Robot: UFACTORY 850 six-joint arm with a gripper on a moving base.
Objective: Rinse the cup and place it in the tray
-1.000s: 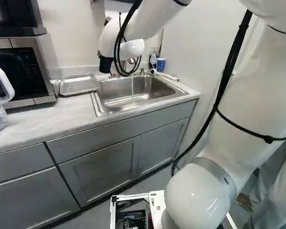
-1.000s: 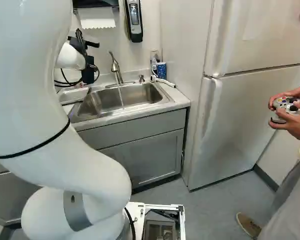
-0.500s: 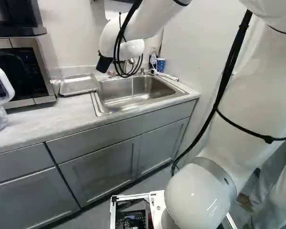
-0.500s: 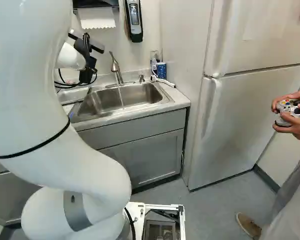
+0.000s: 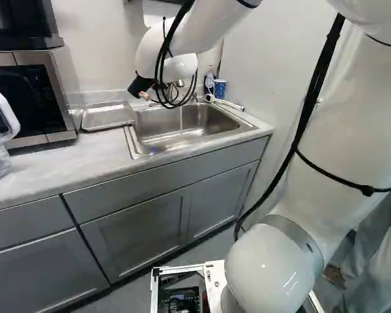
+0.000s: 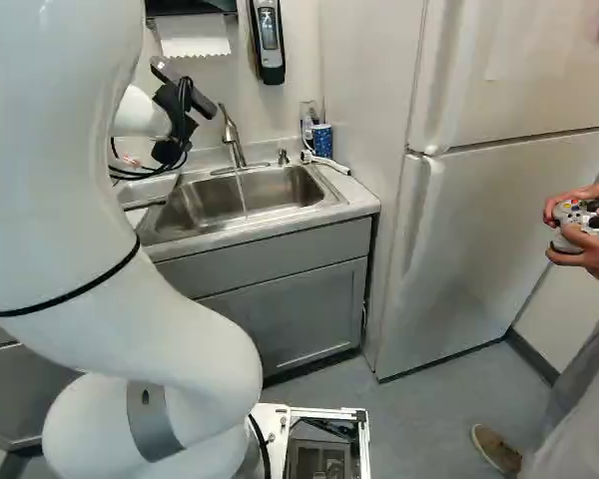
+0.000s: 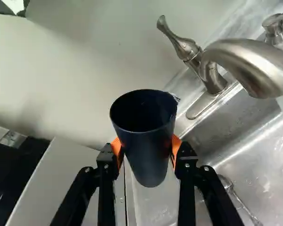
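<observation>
- Counter, pale-topped, over grey cabinets; light wall behind.
- Gripper, one: we record it pinching the cup, an orange pad to either side.
- Cup, dark, tapered: held aloft and tilted, near the faucet; we list it as outside the tray.
- Faucet, brushed metal, lever beside the spout; water running into the sink.
- Sink, steel, set into the counter.
- Tray, metal, on the counter between microwave and sink.
- Paper cup, blue, patterned, behind the sink's far corner.
- Microwave, at the left of the left base view; we note a clear pitcher before it.
- Fridge, right of the sink in the right base view.
</observation>
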